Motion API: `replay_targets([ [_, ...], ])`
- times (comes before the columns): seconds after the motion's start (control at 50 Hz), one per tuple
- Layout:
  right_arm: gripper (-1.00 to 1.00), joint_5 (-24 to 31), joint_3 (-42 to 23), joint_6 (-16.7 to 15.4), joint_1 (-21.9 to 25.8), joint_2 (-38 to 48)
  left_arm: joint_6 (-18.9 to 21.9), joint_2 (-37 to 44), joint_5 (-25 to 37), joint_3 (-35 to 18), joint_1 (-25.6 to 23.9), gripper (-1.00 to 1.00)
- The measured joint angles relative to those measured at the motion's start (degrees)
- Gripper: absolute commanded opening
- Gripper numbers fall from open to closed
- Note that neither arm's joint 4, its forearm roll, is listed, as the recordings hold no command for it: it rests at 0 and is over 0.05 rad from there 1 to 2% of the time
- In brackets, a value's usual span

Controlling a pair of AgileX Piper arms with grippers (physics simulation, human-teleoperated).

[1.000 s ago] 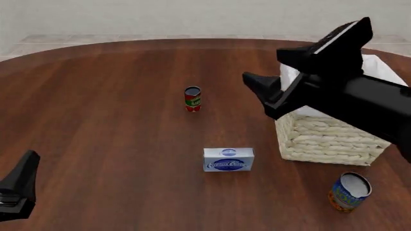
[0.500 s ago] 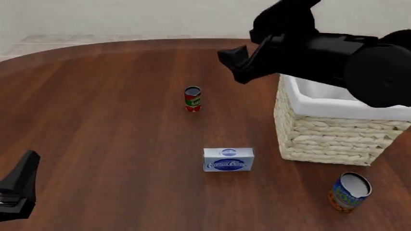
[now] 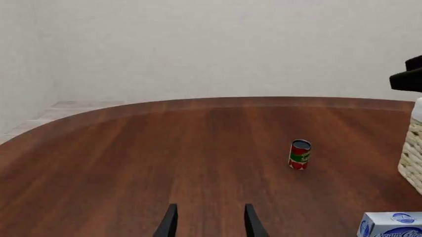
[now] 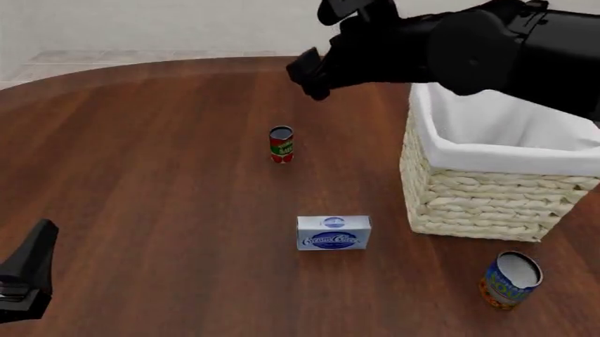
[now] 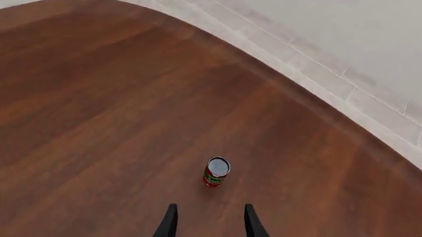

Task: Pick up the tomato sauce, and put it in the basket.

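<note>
We've got the sauce (image 4: 281, 144) upright mid-table, untouched, well left of basket (image 4: 487, 203); R claw (image 5: 208, 222) high above it w/ fingers apart, empty; grab + drop both pending.

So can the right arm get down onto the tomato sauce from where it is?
Probably yes. The right gripper is open and aimed at the tomato sauce, which stands upright alone on bare table. The basket and the blue-and-white box sit clear of the path.

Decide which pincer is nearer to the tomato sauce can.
Right. The right pincer hovers above and short of the tomato sauce; the left pincer sits far off at the table's near-left edge.
</note>
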Motion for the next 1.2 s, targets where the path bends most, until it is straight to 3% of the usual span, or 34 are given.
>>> replay_targets([
  [0.42, 1.00, 7.1, -12.1, 2.3, -0.9, 10.5, 0.0, 0.0, 0.0, 0.0, 0.0, 1.00],
  [1.2, 1.00, 12.5, -26.4, 3.7, -3.5, 26.0, 0.0, 0.0, 0.0, 0.0, 0.0, 1.00],
])
